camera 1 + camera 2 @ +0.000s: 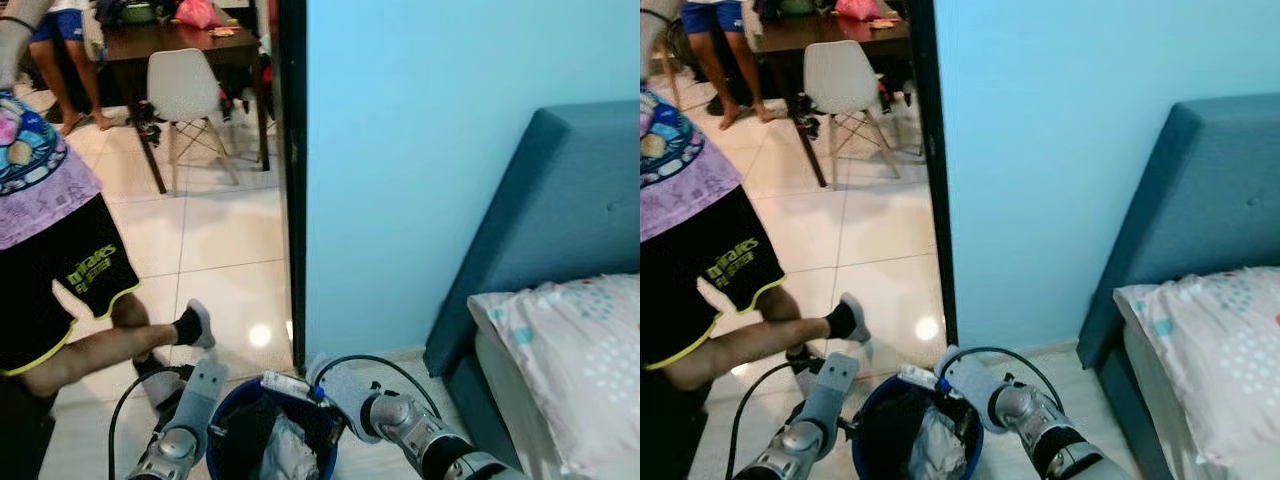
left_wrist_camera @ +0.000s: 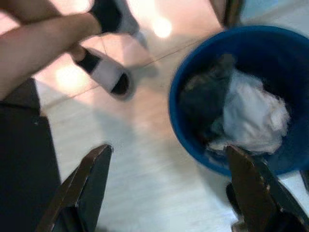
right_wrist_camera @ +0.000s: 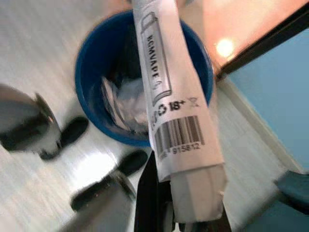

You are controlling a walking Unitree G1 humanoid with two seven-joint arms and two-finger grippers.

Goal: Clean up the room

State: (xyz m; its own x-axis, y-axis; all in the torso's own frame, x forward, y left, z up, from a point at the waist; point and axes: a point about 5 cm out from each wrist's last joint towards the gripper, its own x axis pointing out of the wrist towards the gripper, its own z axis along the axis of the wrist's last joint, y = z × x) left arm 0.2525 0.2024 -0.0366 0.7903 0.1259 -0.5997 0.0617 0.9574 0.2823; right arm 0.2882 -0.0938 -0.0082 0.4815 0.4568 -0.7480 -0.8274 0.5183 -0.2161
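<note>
A long white printed cardboard box [image 3: 176, 101] is clamped in the right pincer [image 3: 181, 217] and held over the round blue plastic bin [image 1: 330, 462] on the floor, apparently for dropping among the crumpled waste. The left pincer [image 2: 169, 193], spread wide, is kept beside the bin's rim.

Our two silver arms reached forward and down, close together. Our left gripper [image 2: 166, 186] hung with its two long black fingers [image 2: 87, 183] spread wide apart. Our right gripper [image 3: 181, 212] was clamped on a long white cardboard box [image 3: 176, 106], pointing downward.
</note>
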